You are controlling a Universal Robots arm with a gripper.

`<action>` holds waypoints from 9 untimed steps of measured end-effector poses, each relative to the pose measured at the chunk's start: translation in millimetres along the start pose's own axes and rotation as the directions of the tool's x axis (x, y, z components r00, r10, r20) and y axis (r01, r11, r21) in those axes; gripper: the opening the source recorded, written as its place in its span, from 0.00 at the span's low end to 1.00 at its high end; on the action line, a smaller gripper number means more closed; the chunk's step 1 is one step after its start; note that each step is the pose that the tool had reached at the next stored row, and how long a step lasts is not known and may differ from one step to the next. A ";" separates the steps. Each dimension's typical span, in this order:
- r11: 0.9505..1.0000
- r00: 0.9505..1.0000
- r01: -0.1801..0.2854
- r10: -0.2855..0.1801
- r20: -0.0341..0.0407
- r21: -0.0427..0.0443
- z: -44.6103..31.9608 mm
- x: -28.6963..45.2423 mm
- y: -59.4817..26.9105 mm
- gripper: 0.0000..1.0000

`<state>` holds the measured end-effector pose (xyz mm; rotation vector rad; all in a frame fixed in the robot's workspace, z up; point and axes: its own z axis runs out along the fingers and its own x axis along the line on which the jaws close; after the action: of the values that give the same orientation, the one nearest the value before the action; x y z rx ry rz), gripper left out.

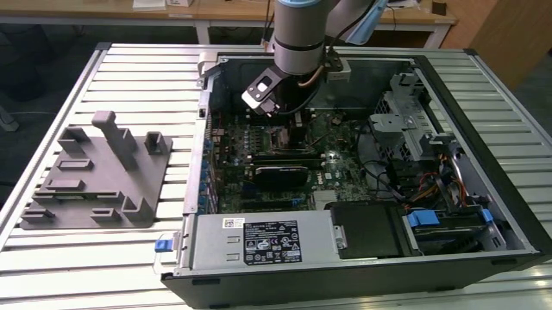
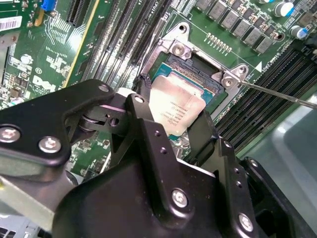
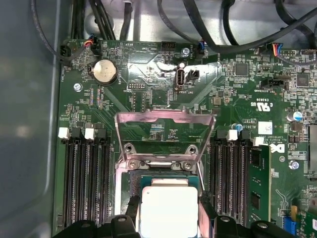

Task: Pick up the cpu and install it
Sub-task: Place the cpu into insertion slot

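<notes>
The black body (image 2: 163, 198) behind my fingers (image 2: 140, 96) sits closest in the second wrist view and covers the near part of the board (image 2: 64, 59). Past it, my fingers are drawn in narrow on the cpu (image 2: 174, 106), one on each of two opposite edges, with its pale top facing up. The cpu is at the socket (image 2: 190, 74), overlapping its open well. I cannot tell whether it rests in the well or hangs just above it, because my fingers hide its gripped sides and near edge. A thin lever (image 2: 277, 94) runs off from the socket's corner. In the first wrist view the cpu is cut off by the picture's edge. The load plate (image 3: 166, 130) stands flipped open just beyond it, with slots (image 3: 84, 183) on either side. In the exterior view my arm (image 1: 298, 39) reaches down into the open case (image 1: 362, 258) and blocks the spot where I work. The grey fixture (image 1: 95, 181) lies on the desk (image 1: 129, 71), well apart from the case, toward the exterior view's left.
</notes>
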<state>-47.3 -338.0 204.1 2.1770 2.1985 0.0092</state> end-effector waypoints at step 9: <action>1.000 1.000 0.000 0.000 0.000 0.000 3.1 1.7 -0.2 0.54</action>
<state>-47.3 -336.4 200.9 2.1772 2.1987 0.0094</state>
